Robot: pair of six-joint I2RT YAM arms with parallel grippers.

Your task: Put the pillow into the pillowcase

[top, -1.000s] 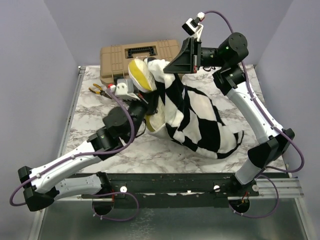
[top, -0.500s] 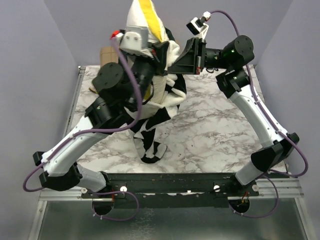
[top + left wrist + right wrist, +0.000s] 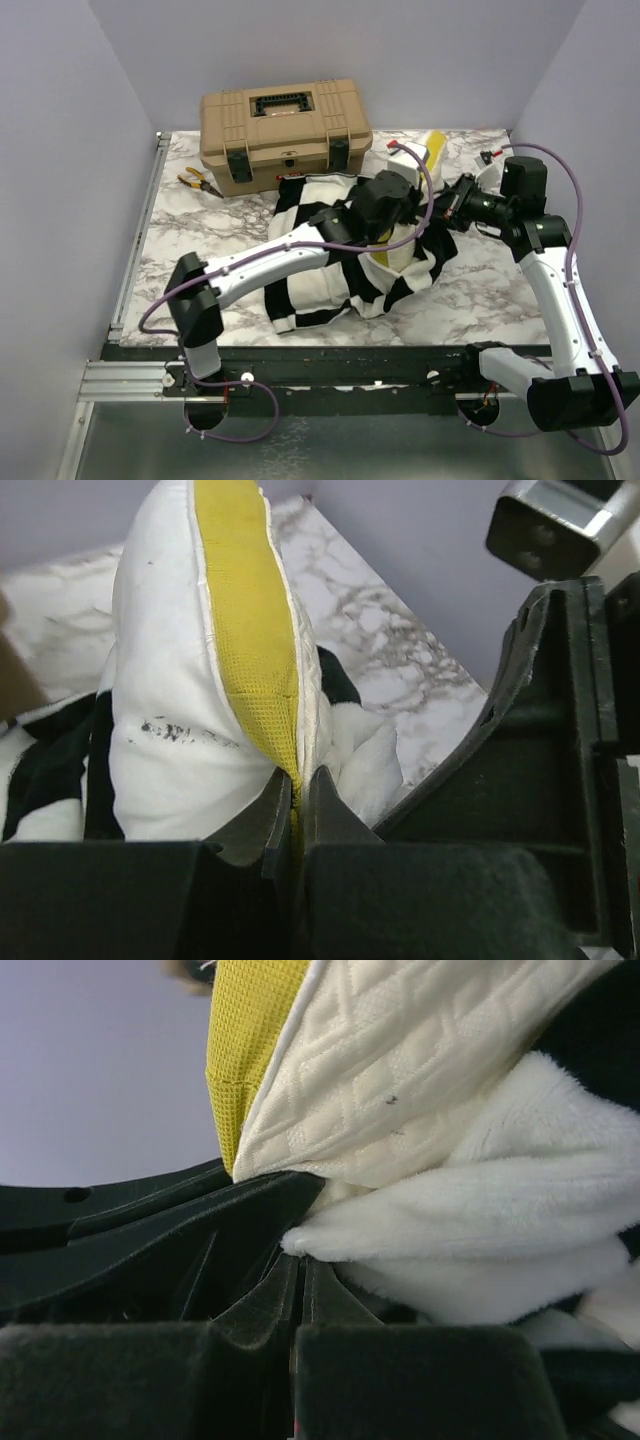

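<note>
- Carrying everything is the marble counter (image 3: 200, 240), with both arms reaching in from its near edge.
- The pillowcase (image 3: 320, 290), in black and cream checks, lies crumpled across the middle of the counter. It runs from near the front edge up toward the back right.
- The tan toolbox (image 3: 285, 120) stands shut at the back edge, left of centre, and the pillowcase's far end lies just in front of it.
- The pillow (image 3: 432, 148) is partly inside the pillowcase. One white end with its yellow strip pokes out toward the back right corner, and a bit of yellow shows through the folds near the middle.
- The left arm (image 3: 270, 255) lies over the pillowcase, stretched diagonally toward the right.
- The left pincer (image 3: 297, 780) is clenched on the pillow's yellow edge strip (image 3: 250, 660) — the strip runs straight into the closed tips.
- The right pincer (image 3: 298, 1265) is clenched too, with a fleecy white fold of the pillowcase at its tips and the quilted pillow just above. It is held high beside the left pincer.
- Yellow-handled pliers (image 3: 200, 181) lie beside the toolbox near the back left corner — apart from the fabric.
</note>
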